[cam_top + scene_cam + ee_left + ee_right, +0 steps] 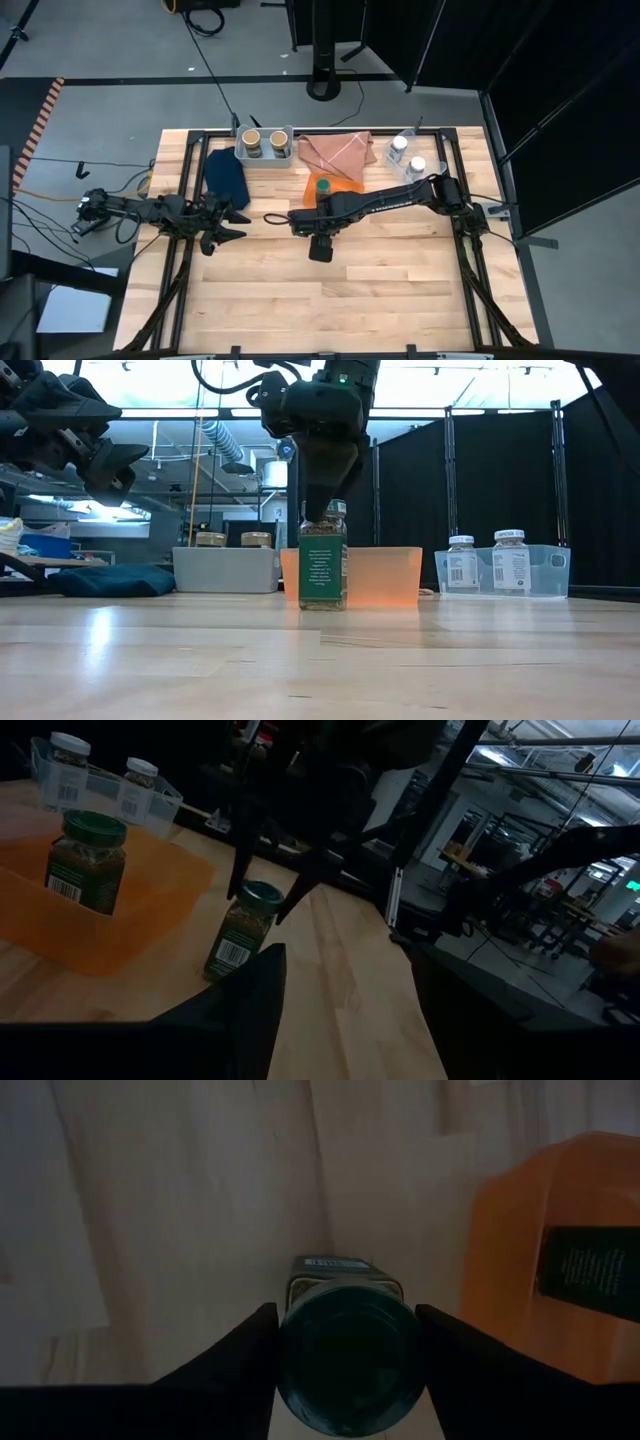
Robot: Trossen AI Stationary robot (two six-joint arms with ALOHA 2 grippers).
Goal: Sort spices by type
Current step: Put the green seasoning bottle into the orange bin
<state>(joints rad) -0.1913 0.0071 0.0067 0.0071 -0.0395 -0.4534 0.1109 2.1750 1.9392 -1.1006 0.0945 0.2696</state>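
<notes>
Near the middle of the pale butcher-block table [330, 300], the right gripper [345, 1350] hangs straight down over a green-capped jar [323, 565], its two dark fingers [240, 1355] set either side of the round cap; whether they press it or only flank it I cannot tell. That jar stands upright on the wood, squarish glass body, green label, coarse dried herb inside, just in front of the translucent orange tray [385, 575]. A second green-capped jar [85, 860] stands inside the tray.

Behind the tray lies a crumpled pinkish cloth [335, 152]. Beside it on the left, a pale grey bin [265, 155] holds two tan-capped jars [251, 139]. On the right, a clear plastic bin [545, 570] holds two white-capped jars [510, 560].

Off to the left, the left gripper [232, 222] hovers above the boards with its fingers spread and nothing between them, next to a folded dark blue cloth [225, 175]. Black frame rails run along both table sides.
</notes>
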